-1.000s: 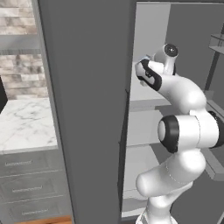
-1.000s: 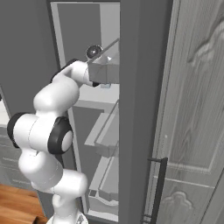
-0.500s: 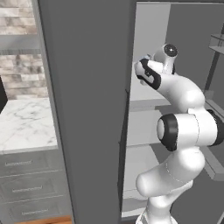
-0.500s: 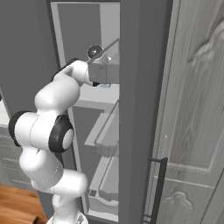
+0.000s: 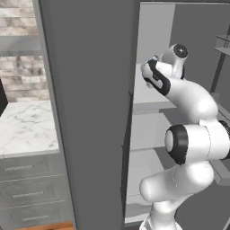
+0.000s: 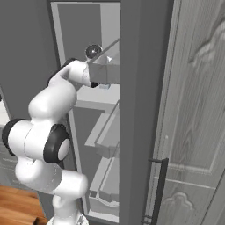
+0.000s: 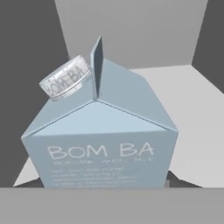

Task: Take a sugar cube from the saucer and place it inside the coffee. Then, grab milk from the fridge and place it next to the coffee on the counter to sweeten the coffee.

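Since a second ago the arm's pose in both base views has changed slightly; the base has not shifted.

The pale blue-grey gabled milk carton [image 7: 103, 144] with its ribbed white cap stands on a pale shelf [image 7: 197, 113] inside the dark grey fridge [image 5: 90, 112], right up against the hand camera. Dark finger tips peek out at the carton's lower corners, so the gripper [image 7: 104, 186] appears closed around the carton, though actual contact is hidden.

Risks, as judged:
- Grip sits low on the carton; it could tip or slip on lifting.
- Withdrawal could knock the carton on the fridge door edge or the shelf above.

The hand view gives the carton's label and cap. The left base view adds the white marble tabletop [image 5: 27, 130] beside the fridge; the right base view shows the lower shelves.
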Motion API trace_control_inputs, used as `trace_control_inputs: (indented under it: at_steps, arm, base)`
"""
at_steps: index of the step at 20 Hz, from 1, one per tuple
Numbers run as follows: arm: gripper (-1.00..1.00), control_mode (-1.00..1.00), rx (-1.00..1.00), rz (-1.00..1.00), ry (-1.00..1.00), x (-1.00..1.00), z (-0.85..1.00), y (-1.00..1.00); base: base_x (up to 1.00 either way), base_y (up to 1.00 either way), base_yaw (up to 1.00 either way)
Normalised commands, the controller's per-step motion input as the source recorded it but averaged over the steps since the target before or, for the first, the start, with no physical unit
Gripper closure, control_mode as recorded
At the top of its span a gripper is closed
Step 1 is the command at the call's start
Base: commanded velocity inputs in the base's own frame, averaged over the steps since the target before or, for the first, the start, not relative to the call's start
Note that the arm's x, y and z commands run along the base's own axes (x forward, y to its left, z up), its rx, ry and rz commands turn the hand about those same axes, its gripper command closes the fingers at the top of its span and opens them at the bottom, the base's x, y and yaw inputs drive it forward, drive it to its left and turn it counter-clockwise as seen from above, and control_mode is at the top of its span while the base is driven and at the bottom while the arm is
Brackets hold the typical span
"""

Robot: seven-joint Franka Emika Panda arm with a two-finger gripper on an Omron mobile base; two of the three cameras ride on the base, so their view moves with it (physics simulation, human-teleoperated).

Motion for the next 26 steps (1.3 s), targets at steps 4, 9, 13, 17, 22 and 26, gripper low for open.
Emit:
trace_control_inputs:
  at_steps: [4, 9, 13, 17, 22, 26]
  arm:
    - [1.0, -1.0, 0.01, -0.01, -0.02, -1.0, 0.49, 0.0]
    - [1.0, -1.0, 0.01, -0.03, 0.0, -1.0, 0.46, 0.0]
    - [1.0, -1.0, 0.0, -0.1, 0.09, -1.0, 0.28, 0.0]
    - [1.0, -1.0, 0.0, -0.08, 0.07, -1.0, 0.09, 0.02]
    - [1.0, -1.0, 0.0, 0.02, 0.0, -1.0, 0.0, 0.27]
    - [1.0, -1.0, 0.0, 0.1, 0.0, -1.0, 0.0, 0.38]
  base:
    - [0.0, 0.0, 0.0]
    - [0.0, 0.0, 0.0]
    - [0.0, 0.0, 0.0]
    - [0.0, 0.0, 0.0]
    - [0.0, 0.0, 0.0]
    - [0.0, 0.0, 0.0]
